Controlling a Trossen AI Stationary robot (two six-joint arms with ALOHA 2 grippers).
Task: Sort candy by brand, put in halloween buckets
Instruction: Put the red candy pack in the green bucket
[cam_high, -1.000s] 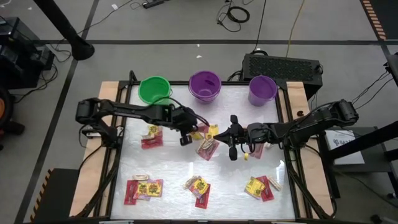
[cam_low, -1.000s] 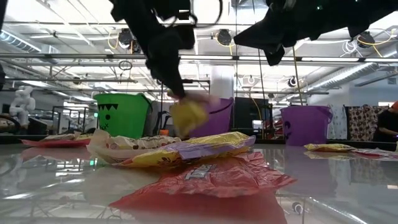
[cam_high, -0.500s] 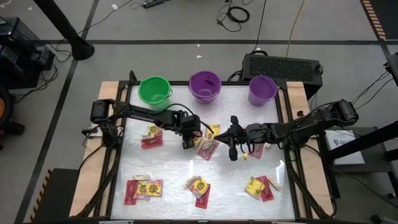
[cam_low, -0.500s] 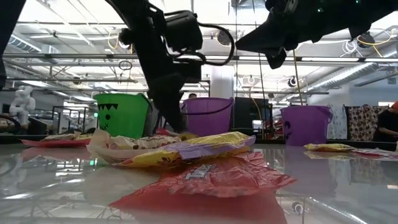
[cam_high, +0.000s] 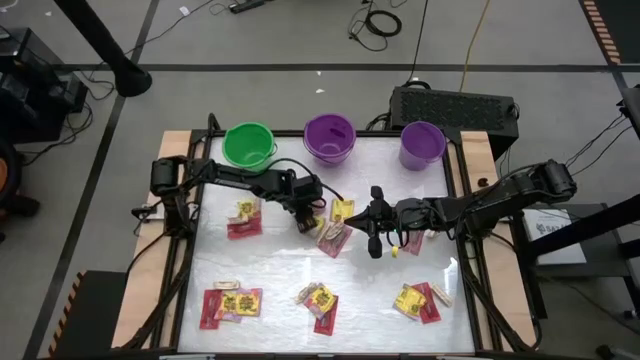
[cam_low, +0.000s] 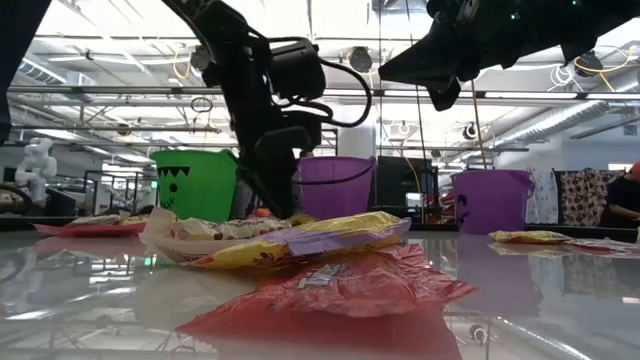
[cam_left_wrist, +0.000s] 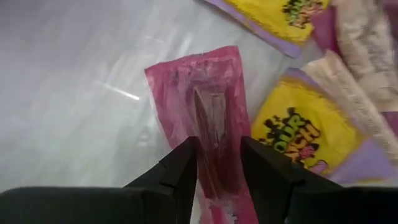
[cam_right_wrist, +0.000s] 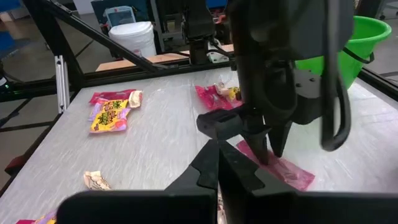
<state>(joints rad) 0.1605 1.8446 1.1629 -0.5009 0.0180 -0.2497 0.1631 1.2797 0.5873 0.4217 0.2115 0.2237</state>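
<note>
My left gripper (cam_high: 303, 222) is down at the table's middle, part open over a pink candy packet (cam_left_wrist: 199, 93) that lies flat. Yellow packets (cam_left_wrist: 292, 134) lie right beside it. My right gripper (cam_high: 370, 222) hangs shut and empty above the table, just right of the left one, its fingers (cam_right_wrist: 217, 155) pointing at it. The green bucket (cam_high: 248, 146), the deep purple bucket (cam_high: 329, 138) and the lavender bucket (cam_high: 422, 145) stand upright in a row along the far edge. My left gripper (cam_right_wrist: 272, 152) comes at the pink packet from above, pointing down. Its two fingers (cam_left_wrist: 186, 165) stand on the wrapper at either side of the raised middle strip (cam_left_wrist: 214, 124), near one end of the packet. The packet lies flat on the table.
Mixed red, yellow and tan candy lies in heaps at left (cam_high: 243, 218), centre (cam_high: 335, 235), near left (cam_high: 230, 303), near middle (cam_high: 318, 300) and near right (cam_high: 418, 300). A heap of wrappers (cam_low: 300, 245) fills the low view's foreground. Bare table shows between the heaps.
My left gripper has come down from above the table onto the pink packet, shifting slightly toward the right. A yellow packet that showed blurred under its fingers a second ago is no longer at them.
</note>
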